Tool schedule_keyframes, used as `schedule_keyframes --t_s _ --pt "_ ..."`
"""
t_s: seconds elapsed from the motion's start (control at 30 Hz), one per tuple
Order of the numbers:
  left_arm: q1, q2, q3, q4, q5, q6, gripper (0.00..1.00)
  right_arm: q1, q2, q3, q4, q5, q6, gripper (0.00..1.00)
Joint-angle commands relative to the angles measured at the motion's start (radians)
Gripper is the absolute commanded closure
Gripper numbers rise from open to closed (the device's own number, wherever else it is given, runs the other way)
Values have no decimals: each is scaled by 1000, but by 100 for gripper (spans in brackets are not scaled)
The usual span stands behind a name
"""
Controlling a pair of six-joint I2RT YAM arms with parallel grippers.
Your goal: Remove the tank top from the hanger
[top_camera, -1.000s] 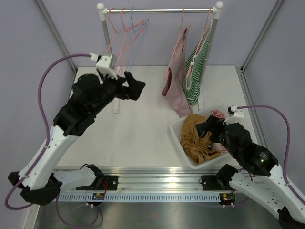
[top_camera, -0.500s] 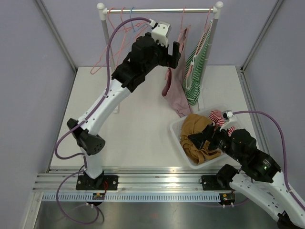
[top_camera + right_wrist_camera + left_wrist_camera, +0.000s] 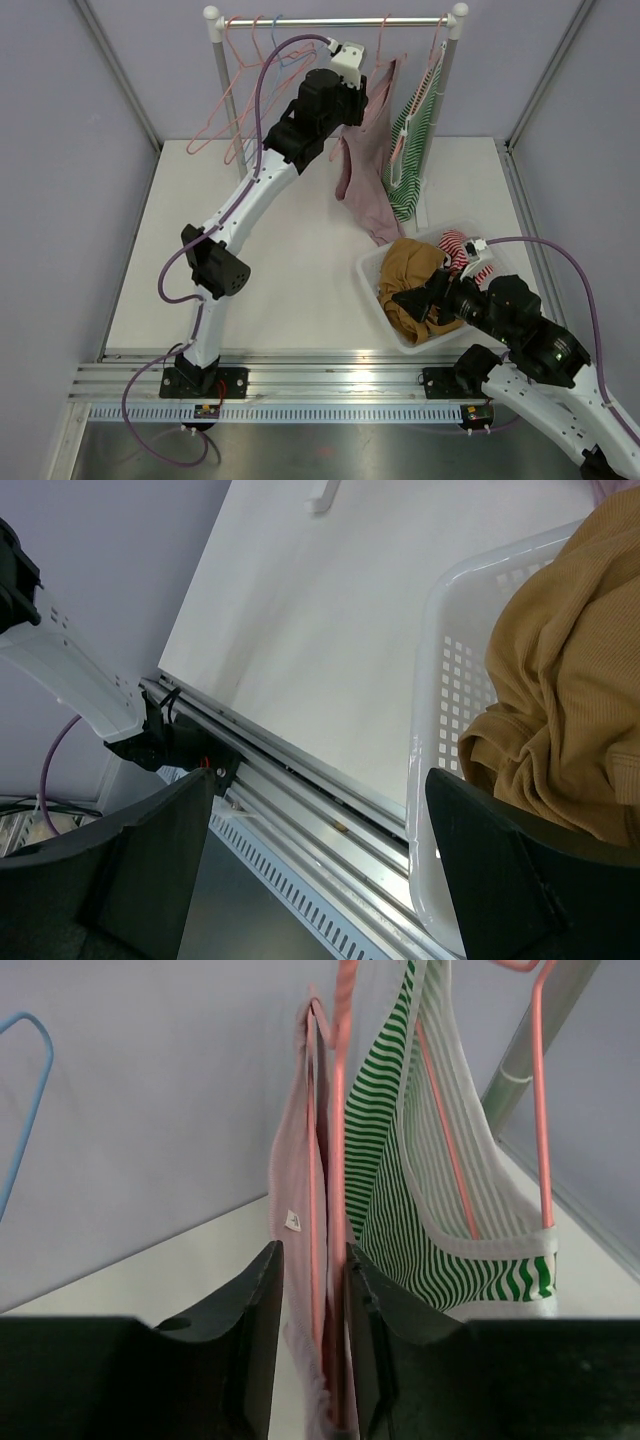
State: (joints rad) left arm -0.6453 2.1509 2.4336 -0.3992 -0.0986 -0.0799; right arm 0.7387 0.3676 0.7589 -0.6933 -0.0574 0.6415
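Left gripper (image 3: 312,1360) straddles pink tank top (image 3: 300,1200) and hanger (image 3: 342,1110)

A white basket (image 3: 372,285) holds a mustard garment (image 3: 415,285).

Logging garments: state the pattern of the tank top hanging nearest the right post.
Green and white stripes on the tank top, clearest in the left wrist view.

Pink tank top (image 3: 300,1210) hem cut off below, pink hanger (image 3: 340,1110) hook cropped above
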Motion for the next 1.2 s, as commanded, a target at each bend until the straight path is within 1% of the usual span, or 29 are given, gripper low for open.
schedule_keyframes --t_s 0.0,0.07,0.1,0.13,0.2,0.27,0.33,0.37,0.67,0.87,1.17 --pt "-4 0 77 111 40 0 69 -4 -6 -7 14 -28 7 7" --pt "-2 23 90 108 56 -9 70 -4 -6 -4 9 -30 4 7" --pt "-2 30 97 108 66 -11 68 -2 -6 -1 8 -29 3 7" --pt "-2 39 99 109 72 -14 65 -2 -9 -1 5 -27 3 7" --pt "-2 59 104 111 82 -18 65 -2 -16 0 2 -22 6 7" --pt "-2 69 105 112 83 -21 83 -2 -24 -1 0 -21 7 7" --pt "-2 75 105 112 86 -23 91 -2 -27 -1 -2 -15 7 7" --pt "-2 75 107 117 82 -26 100 -2 -27 2 -3 -12 6 7" --pt "-10 -20 107 169 40 -61 100 -2 -1 16 9 -13 3 8" --pt "-13 -95 97 163 25 -60 100 -4 -4 19 14 -18 7 8" --pt "-25 -252 -4 154 30 -60 100 -2 -18 46 -6 -1 -5 7"
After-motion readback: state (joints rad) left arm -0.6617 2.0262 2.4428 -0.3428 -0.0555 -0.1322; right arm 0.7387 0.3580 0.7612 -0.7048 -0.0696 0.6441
